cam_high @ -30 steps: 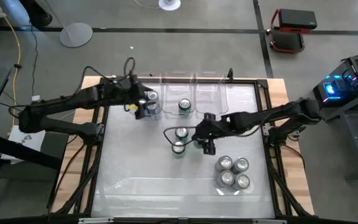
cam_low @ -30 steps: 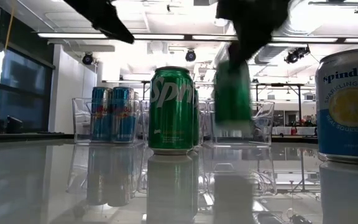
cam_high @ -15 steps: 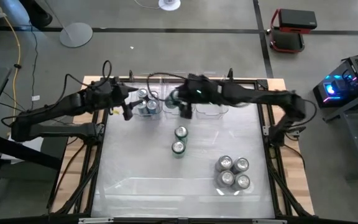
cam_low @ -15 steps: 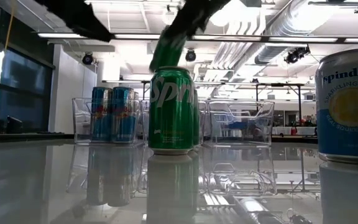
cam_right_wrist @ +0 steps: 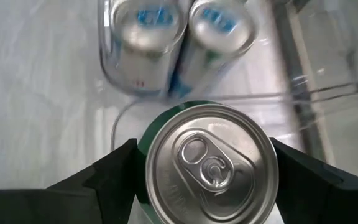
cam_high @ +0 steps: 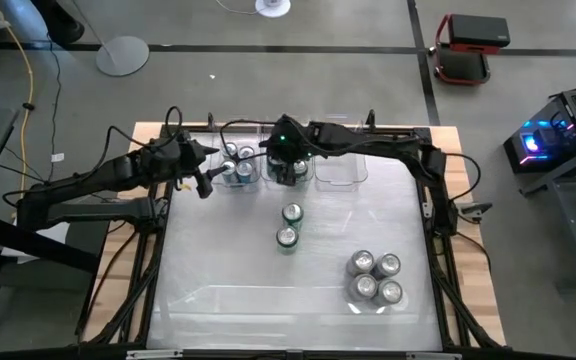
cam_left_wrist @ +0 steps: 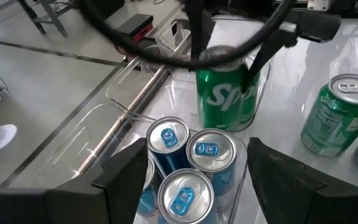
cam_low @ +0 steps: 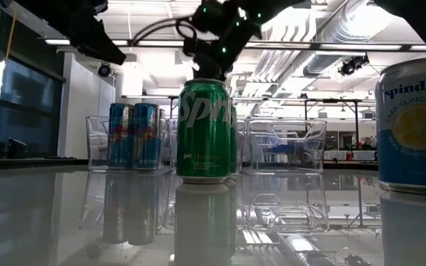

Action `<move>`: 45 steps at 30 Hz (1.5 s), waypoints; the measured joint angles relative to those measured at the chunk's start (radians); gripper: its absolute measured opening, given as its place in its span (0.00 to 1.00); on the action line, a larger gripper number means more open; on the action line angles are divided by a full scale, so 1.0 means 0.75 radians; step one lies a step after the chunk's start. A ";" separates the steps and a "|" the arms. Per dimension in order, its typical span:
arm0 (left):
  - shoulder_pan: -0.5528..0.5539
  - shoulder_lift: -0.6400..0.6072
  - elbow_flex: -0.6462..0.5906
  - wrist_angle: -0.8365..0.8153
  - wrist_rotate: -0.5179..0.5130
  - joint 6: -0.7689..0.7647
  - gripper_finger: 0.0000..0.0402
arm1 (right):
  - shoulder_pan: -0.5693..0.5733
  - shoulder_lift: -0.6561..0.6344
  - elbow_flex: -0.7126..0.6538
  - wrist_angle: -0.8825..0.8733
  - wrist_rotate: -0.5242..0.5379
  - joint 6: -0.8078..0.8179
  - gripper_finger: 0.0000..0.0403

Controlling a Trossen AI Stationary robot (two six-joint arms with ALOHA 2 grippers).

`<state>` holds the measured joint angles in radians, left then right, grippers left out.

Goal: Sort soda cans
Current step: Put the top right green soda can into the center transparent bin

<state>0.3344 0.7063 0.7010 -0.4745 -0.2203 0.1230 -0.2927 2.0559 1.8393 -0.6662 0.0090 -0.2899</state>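
Jaws of the right gripper [cam_right_wrist: 204, 186] are clamped on a green-sided metal soda can [cam_right_wrist: 205, 163] with a silver top, over the middle clear rectangular plastic bin [cam_high: 290, 170] at the 12 o'clock edge of the white tabletop [cam_high: 218, 270]. The left wrist view shows this green can [cam_left_wrist: 225, 93] held upright between the dark fingers. The left gripper [cam_high: 204, 178] hangs just beside the left clear plastic bin [cam_high: 238, 172], on its 9 o'clock side, with its jaws apart and nothing between them. That bin holds the blue-sided cans with silver tops [cam_left_wrist: 191, 162], standing close together. Two more green cans [cam_high: 289, 224] stand touching near the tabletop's middle. Four silver-grey cans [cam_high: 375, 277] stand in a tight cluster toward 4 o'clock. The third clear bin [cam_high: 338, 165] lies at 3 o'clock of the middle one.
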 joint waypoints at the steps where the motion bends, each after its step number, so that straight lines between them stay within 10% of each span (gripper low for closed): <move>1: 0.000 0.000 -0.001 0.000 0.000 -0.001 0.63 | -0.004 0.007 -0.013 0.000 -0.021 -0.003 0.70; 45: 0.000 0.000 -0.001 0.020 -0.001 0.003 0.63 | -0.036 0.091 0.059 -0.076 -0.182 -0.087 0.79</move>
<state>0.3344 0.7063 0.7006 -0.4599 -0.2207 0.1249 -0.3199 2.1242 1.8833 -0.7231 -0.1273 -0.3548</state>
